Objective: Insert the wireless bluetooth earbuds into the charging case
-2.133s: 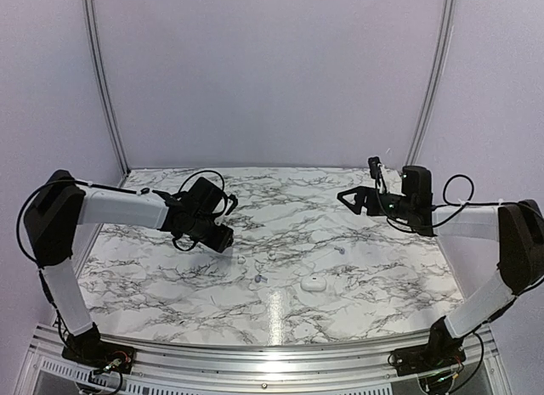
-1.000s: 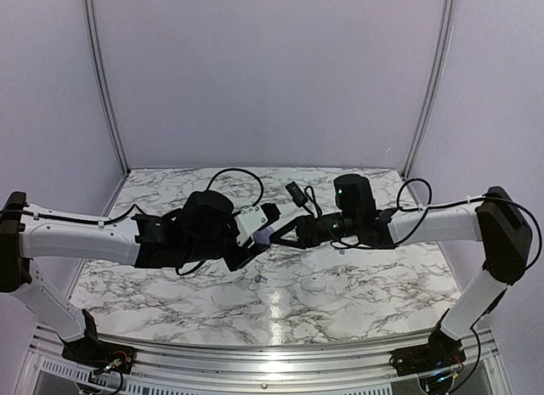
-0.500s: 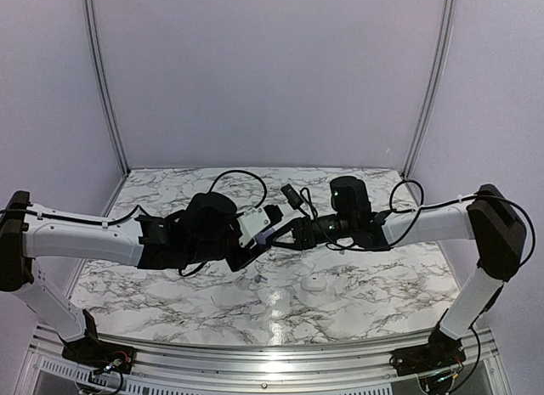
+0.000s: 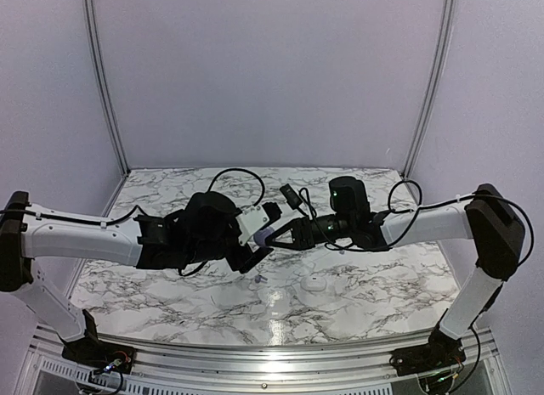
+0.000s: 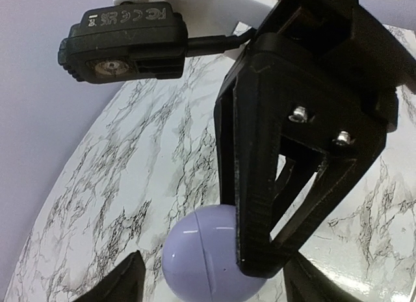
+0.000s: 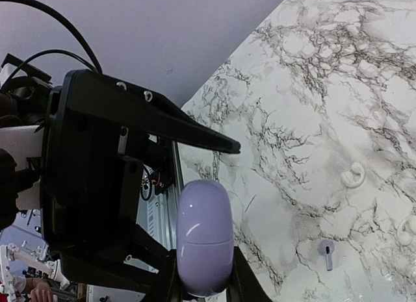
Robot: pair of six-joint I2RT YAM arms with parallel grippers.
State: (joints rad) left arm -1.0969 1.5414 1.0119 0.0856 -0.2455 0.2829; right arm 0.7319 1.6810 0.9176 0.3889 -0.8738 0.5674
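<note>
right gripper [image 4: 271, 236] now clamped around lilac case [image 6: 204, 237]; left gripper [image 5: 216, 280] spread wider than before, clear of it.

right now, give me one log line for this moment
lilac case: mid-air | right gripper: shut on it | left gripper: open around it | earbuds: on table
</note>
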